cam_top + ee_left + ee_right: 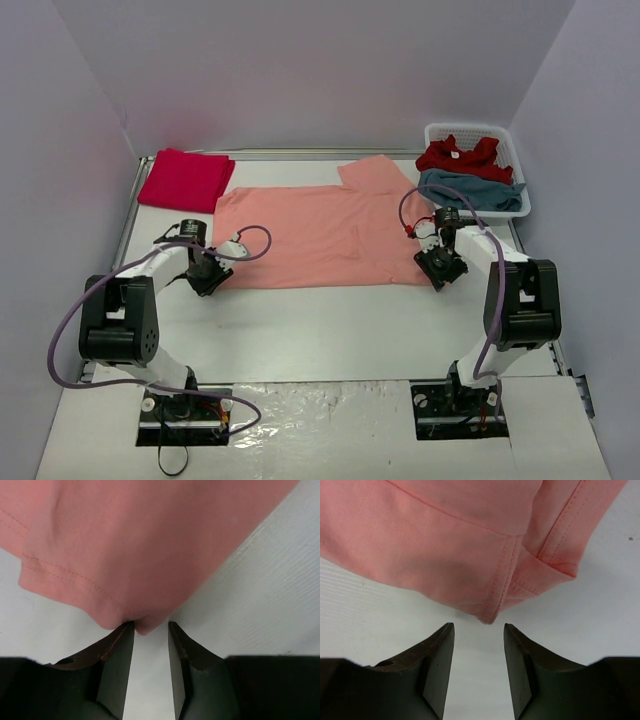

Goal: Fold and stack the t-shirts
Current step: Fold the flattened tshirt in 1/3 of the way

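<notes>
Table [330, 330]: salmon tee [320, 235] between left claw [151, 625], right claw [479, 626].

A white slotted basket [475, 127] stands at the far right corner of the table [330, 320], close against the right edge and reaching almost to the far edge. The table is white with a faint ribbed grain seen close up. A thin metal rail [127, 215] lines its left and far edges, and a wrinkled, shiny sheet [330, 425] covers the strip along the middle of its near edge. Plain pale lilac walls [320, 70] close it in on the left, far and right sides.
</notes>
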Controlling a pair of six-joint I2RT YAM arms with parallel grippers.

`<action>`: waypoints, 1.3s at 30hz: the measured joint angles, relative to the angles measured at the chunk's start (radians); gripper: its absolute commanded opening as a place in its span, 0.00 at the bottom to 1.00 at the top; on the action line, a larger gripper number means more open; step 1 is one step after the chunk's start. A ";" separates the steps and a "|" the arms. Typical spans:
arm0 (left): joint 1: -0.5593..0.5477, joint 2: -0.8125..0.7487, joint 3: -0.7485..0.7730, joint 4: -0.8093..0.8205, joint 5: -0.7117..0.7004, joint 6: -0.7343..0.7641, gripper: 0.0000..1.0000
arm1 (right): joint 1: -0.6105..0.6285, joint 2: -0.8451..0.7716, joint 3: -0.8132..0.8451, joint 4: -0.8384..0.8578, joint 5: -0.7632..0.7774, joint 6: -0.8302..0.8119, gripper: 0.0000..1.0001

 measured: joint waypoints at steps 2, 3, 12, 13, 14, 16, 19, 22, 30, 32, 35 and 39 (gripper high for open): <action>0.000 0.013 0.012 0.006 -0.002 0.000 0.28 | -0.005 0.011 0.000 0.003 0.000 -0.005 0.41; -0.002 0.019 0.017 0.004 -0.003 0.000 0.26 | -0.008 0.017 0.000 0.004 0.000 -0.007 0.41; -0.007 0.035 0.029 0.010 -0.018 0.000 0.02 | -0.038 0.027 -0.001 0.005 0.000 -0.038 0.41; -0.007 0.034 0.029 0.010 -0.019 0.000 0.02 | -0.043 0.027 -0.002 0.005 -0.003 -0.043 0.41; -0.008 0.034 0.029 0.010 -0.019 0.000 0.02 | -0.049 0.027 -0.004 0.005 -0.003 -0.046 0.41; -0.008 0.033 0.029 0.009 -0.019 -0.001 0.02 | -0.060 0.028 -0.007 0.005 -0.005 -0.051 0.41; -0.008 0.032 0.029 0.008 -0.020 -0.005 0.02 | -0.069 0.030 -0.008 0.005 -0.012 -0.061 0.41; -0.008 0.032 0.029 0.009 -0.023 -0.009 0.02 | -0.069 0.042 -0.009 0.005 -0.030 -0.068 0.41; -0.013 0.031 0.029 0.009 -0.026 -0.020 0.02 | -0.069 0.045 0.000 -0.008 -0.094 -0.088 0.41; -0.013 0.029 0.029 0.009 -0.026 -0.026 0.02 | -0.069 0.045 0.006 -0.013 -0.103 -0.092 0.41; -0.013 0.029 0.029 0.008 -0.026 -0.031 0.02 | -0.069 0.045 0.022 -0.017 -0.115 -0.095 0.41; -0.015 0.029 0.029 0.008 -0.026 -0.034 0.02 | -0.069 0.064 0.054 -0.017 -0.126 -0.096 0.40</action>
